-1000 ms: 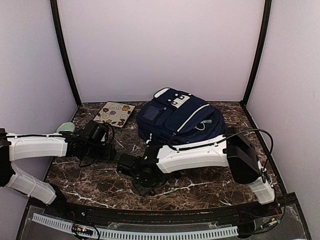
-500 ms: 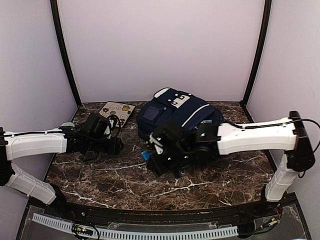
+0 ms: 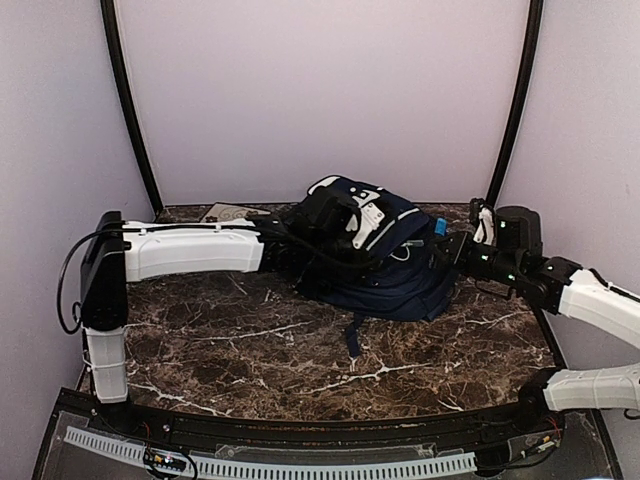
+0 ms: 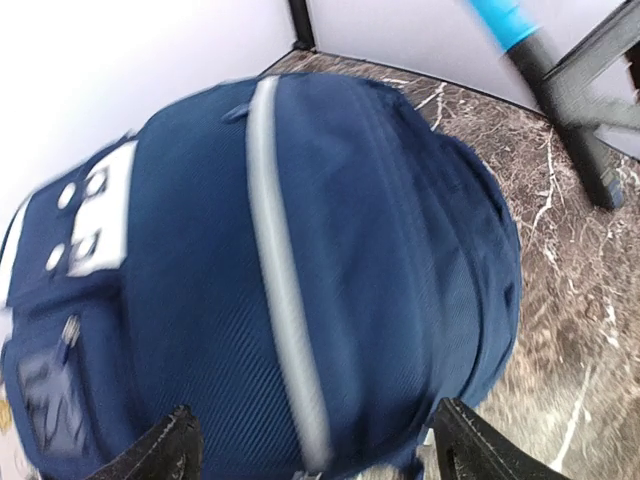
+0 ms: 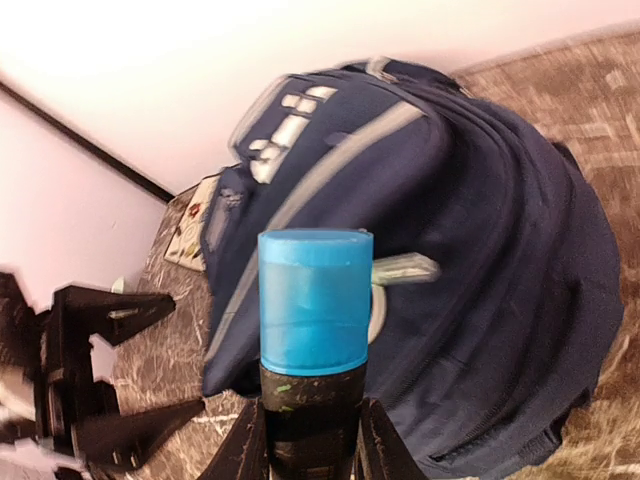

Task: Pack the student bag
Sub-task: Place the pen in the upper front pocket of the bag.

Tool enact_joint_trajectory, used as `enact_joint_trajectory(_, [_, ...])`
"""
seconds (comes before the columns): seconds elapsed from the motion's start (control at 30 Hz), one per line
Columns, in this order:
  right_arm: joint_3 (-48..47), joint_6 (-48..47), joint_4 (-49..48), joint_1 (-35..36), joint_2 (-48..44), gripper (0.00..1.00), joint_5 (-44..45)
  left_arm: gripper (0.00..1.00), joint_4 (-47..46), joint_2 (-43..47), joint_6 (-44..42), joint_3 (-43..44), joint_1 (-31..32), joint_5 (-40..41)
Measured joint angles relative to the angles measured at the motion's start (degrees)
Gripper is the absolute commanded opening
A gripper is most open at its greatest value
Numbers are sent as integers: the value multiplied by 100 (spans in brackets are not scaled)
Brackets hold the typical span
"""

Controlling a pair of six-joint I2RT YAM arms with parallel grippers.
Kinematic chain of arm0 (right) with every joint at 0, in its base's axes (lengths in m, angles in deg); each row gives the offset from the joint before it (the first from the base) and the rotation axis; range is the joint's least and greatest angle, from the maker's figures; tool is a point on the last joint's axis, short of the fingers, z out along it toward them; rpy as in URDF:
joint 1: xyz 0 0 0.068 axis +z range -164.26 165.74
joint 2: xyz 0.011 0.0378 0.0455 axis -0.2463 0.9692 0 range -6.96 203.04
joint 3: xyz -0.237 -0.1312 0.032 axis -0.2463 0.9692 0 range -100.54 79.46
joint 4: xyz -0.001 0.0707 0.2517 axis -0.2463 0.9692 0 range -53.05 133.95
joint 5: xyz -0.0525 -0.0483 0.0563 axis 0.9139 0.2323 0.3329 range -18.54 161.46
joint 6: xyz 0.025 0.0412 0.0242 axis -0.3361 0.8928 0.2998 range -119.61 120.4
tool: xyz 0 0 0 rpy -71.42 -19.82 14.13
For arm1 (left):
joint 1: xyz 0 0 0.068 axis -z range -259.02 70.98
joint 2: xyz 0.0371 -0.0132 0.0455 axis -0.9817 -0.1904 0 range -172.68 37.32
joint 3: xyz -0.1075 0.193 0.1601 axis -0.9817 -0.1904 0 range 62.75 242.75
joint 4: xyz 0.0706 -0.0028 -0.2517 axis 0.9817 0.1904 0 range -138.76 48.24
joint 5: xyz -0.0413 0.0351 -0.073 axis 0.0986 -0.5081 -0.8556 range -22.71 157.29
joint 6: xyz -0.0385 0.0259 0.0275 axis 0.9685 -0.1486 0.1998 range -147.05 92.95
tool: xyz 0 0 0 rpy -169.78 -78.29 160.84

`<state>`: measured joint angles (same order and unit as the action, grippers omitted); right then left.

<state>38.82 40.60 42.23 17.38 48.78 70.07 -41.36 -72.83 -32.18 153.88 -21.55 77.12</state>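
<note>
Blue-capped stick [image 5: 315, 300] is clamped in my right gripper [image 5: 312, 435], near the student bag [image 3: 395, 265], which lies at the back of the table [image 3: 250, 340]. My left gripper [image 4: 320, 452] hangs over it, fingers apart. I judge nothing is packed yet: stick and patterned book [image 3: 225, 211] are outside.

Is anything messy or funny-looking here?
Nothing is spilled or broken. The student bag lies slumped on the marble table, and one dark strap trails loose toward the front. The right fingers grip a blue-capped tube that is not in the bag yet.
</note>
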Motion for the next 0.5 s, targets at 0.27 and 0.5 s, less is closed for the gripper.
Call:
enact_joint_trajectory(0.27, [435,920,-1008,-446,1062,0,-951,66,184,-1458,-922,1574,223,549])
enact_joint_trajectory(0.5, [271,1327,-1873,-553,2114,0,-1460,0,295,-1694,-1126,1915,251,1309])
